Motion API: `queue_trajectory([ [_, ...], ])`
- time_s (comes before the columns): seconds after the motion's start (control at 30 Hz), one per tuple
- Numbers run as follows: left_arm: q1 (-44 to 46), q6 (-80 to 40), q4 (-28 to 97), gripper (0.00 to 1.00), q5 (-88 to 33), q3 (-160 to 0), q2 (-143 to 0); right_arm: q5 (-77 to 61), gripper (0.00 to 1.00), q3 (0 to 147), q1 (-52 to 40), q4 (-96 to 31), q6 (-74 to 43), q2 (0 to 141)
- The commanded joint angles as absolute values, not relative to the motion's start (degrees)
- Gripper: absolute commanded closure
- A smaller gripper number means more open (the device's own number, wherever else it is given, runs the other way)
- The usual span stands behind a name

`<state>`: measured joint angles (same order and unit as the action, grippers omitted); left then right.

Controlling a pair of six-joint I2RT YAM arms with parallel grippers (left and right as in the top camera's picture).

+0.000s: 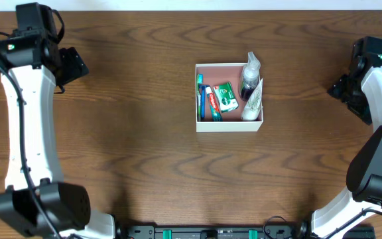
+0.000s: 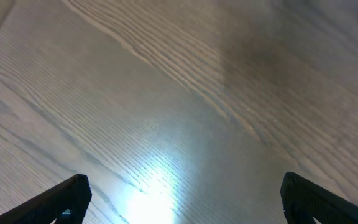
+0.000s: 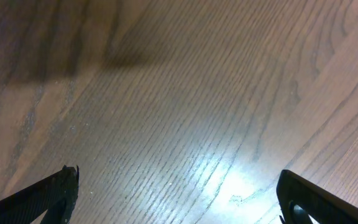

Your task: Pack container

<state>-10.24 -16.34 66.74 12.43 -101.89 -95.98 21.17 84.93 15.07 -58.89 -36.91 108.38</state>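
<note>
Mid-table | square, shallow, white-walled container [image 1: 229,125] with pink-brown floor sits on my dark wood-grain table [image 1: 144,159], holding blue toothbrush [image 1: 200,97], red-and-white toothpaste tube [image 1: 211,103], green carton [image 1: 225,97], dark pump bottle [image 1: 249,81] | my left gripper [image 2: 180,194] spread wide, empty, well left of it | my right gripper [image 3: 178,194] equally wide, empty, well right

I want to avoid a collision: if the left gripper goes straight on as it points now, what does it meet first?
Most likely the bare wooden table: the left gripper sees only wood ahead between its open fingers. The container is not in that line, though depth is unclear.
</note>
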Motion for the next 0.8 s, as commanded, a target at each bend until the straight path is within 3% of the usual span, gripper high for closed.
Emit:
queue_trajectory([
  [0.0, -10.37, -16.60, 67.72, 0.02, 13.13, -101.71, -89.86, 21.56, 0.01, 84.62, 15.31, -58.92, -37.67, 108.77],
  [0.3, -9.89, -16.64, 61.84, 0.02, 12.91, -91.20, -74.26, 21.58, 0.01, 84.62, 15.31, -58.92, -37.67, 108.77],
  [0.6, -9.87, -16.86, 31.83, 0.02, 6.85, -58.43, -49.95, 21.56, 0.01, 84.62, 15.31, -58.92, -37.67, 108.77],
  [0.77, -9.89, -18.70, 21.04, 0.02, 4.25, -43.97, -36.60, 21.56, 0.01, 84.62, 15.33, -58.92, -37.67, 108.77],
])
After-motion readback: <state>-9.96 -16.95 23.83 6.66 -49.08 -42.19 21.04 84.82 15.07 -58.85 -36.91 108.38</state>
